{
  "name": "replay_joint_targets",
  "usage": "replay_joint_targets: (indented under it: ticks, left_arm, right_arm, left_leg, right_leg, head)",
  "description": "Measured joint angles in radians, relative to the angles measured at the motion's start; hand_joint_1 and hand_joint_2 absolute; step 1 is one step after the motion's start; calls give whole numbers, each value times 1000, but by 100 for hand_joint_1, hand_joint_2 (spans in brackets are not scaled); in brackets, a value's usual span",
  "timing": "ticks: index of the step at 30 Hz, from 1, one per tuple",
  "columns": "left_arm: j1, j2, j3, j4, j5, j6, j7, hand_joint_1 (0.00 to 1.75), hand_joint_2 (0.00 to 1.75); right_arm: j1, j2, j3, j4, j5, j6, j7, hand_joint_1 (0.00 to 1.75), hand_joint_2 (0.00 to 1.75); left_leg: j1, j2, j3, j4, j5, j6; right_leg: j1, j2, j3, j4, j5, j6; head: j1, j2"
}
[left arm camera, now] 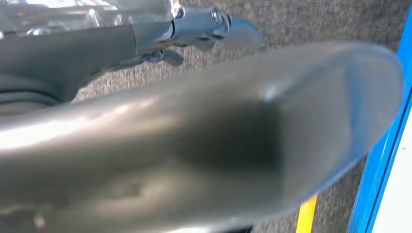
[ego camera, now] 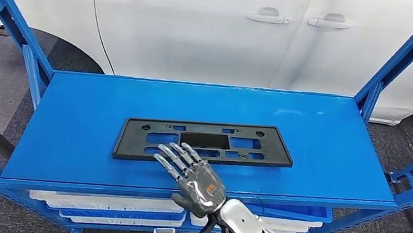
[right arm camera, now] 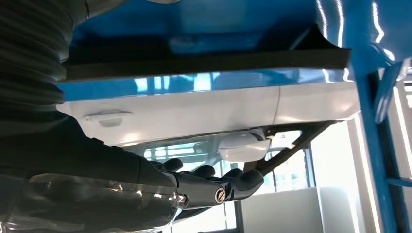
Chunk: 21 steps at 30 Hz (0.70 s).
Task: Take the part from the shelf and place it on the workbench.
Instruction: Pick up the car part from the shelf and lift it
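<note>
Black part (ego camera: 205,142) lies flat mid-frame on blue shelf (ego camera: 334,146), right hand (ego camera: 194,177) lower center hovering at its near edge, fingers (ego camera: 177,156) apart, empty, likely positioning to grasp.

Blue metal shelf (ego camera: 323,139), top deck: one flat black part (ego camera: 203,141) with cut-outs lies lengthwise near the front edge, about mid-width; white and blue trays (ego camera: 112,208) sit on the level below.
</note>
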Motion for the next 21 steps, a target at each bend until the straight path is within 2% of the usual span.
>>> replay_joint_targets:
  ticks: [1, 2, 3, 4, 6, 8, 9, 11, 12, 14, 18, 19, 20, 21]
  left_arm:
    - [-1, 0, -3, 0, -3, 0, 0, 0, 0]
    - [-2, -1, -7, 0, -6, -1, 0, 0, 0]
    - [-3, -2, -10, 1, -8, -1, 0, 0, 0]
    - [-3, -2, -13, 1, -10, -1, 1, 0, 0]
    - [-4, -2, -17, 2, -12, -1, 2, 0, 0]
    - [-4, -1, -19, 2, -13, -1, 2, 0, 0]
    - [-5, -1, -20, 2, -13, -1, 2, 0, 0]
    - [-4, 0, -21, 2, -14, -1, 3, 0, 0]
    - [-2, 0, -21, 2, -14, -1, 3, 0, 0]
    - [0, 0, -21, 2, -13, -1, 3, 0, 0]
    - [1, 0, -21, 2, -13, -1, 3, 0, 0]
    - [1, 1, -21, 2, -13, -1, 3, 0, 0]
    - [1, 3, -21, 2, -13, -1, 3, 0, 0]
    - [1, 4, -21, 2, -13, -2, 3, 0, 0]
  right_arm:
    - [-25, 23, 11, 19, -5, 6, 5, 0, 175]
    - [-50, 48, 22, 41, -9, 11, 11, 0, 175]
    - [-74, 73, 33, 63, -11, 14, 16, 0, 175]
    - [-95, 98, 44, 86, -11, 16, 23, 0, 175]
    - [-128, 143, 63, 132, -12, 19, 34, 0, 175]
    - [-152, 181, 76, 170, -13, 22, 45, 0, 175]
    - [-164, 199, 80, 188, -14, 22, 50, 0, 175]
    - [-182, 228, 90, 226, -17, 20, 57, 0, 175]
    - [-187, 239, 94, 246, -18, 18, 60, 0, 175]
    - [-191, 251, 98, 272, -18, 14, 64, 0, 175]
    - [-192, 254, 99, 279, -18, 13, 65, 0, 175]
    - [-193, 258, 99, 289, -17, 11, 67, 0, 175]
    - [-198, 266, 100, 306, -15, 5, 69, 0, 175]
    - [-206, 277, 101, 335, -9, -1, 73, 0, 175]
  left_leg:
    - [-1, -1, 1, 0, -1, -1]
    - [-4, -1, 2, 2, -2, -4]
    - [-5, -2, 0, 3, -2, -7]
    - [-6, -2, -2, 4, -2, -12]
    - [-4, -1, -5, 4, -2, -24]
    - [-2, -2, -16, 29, -20, -36]
    - [-1, -2, -34, 71, -45, -42]
    - [5, -2, -97, 205, -109, -52]
    - [8, -2, -127, 266, -131, -57]
    - [12, -2, -158, 326, -143, -62]
    - [13, -2, -160, 328, -139, -63]
    - [14, -2, -147, 299, -119, -64]
    - [18, -2, -111, 223, -86, -66]
    - [19, -3, -77, 147, -52, -60]
  right_leg:
    - [2, 0, 35, -76, 37, -7]
    - [4, 0, 67, -147, 63, -14]
    - [7, 0, 88, -195, 78, -19]
    - [10, 0, 97, -219, 82, -23]
    - [11, 0, 98, -227, 82, -30]
    - [7, -1, 101, -236, 87, -40]
    - [5, -2, 102, -240, 89, -44]
    - [4, -3, 102, -240, 90, -48]
    - [5, -3, 102, -240, 89, -48]
    - [5, -3, 102, -239, 89, -48]
    - [4, -3, 102, -238, 89, -48]
    - [4, -3, 102, -237, 88, -47]
    - [2, -2, 102, -232, 85, -43]
    - [3, -1, 100, -227, 83, -35]
  head:
    - [0, 0]
    - [-1, 0]
    - [-1, 0]
    - [-1, 0]
    - [-1, 0]
    - [-2, 0]
    - [-3, 0]
    - [-5, 0]
    - [-5, 0]
    - [-5, 0]
    - [-4, 0]
    - [-5, 0]
    - [-4, 0]
    - [-4, 0]
